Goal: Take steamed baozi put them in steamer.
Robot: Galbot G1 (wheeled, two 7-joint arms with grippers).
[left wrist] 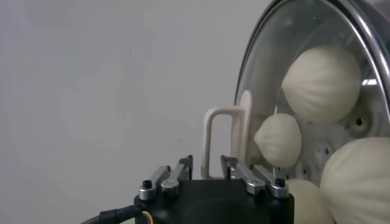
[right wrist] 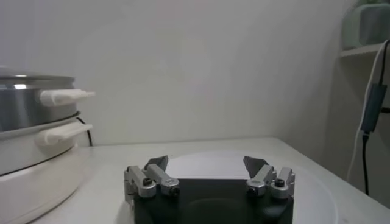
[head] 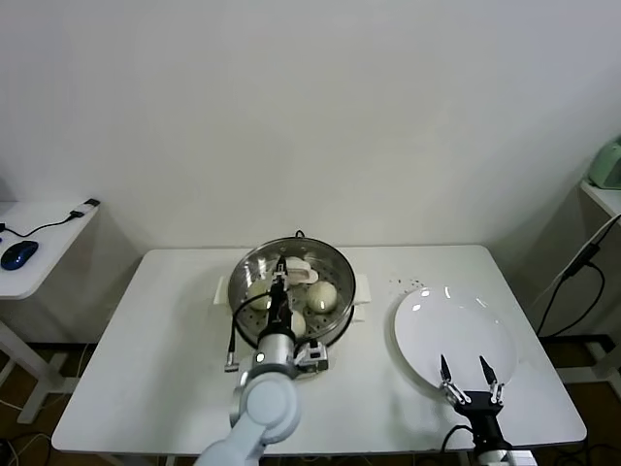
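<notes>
While left tool (head: pixel 281 282) gapes over steamer (head: pixel 342 264), right tool (head: pixel 468 369) spreads above plate (head: pixel 427 330).

baozi (head: pixel 322 294) in the steamer (head: pixel 335 264) (mid-table); plate (head: pixel 454 335) to its right.

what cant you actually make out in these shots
- Head view: the left tool and arm cover part of the steamer, so the baozi count is unsure.
- Left wrist view: the lowest bun is cut by the frame edge.
- Right wrist view: the right tool hides the near plate.
</notes>
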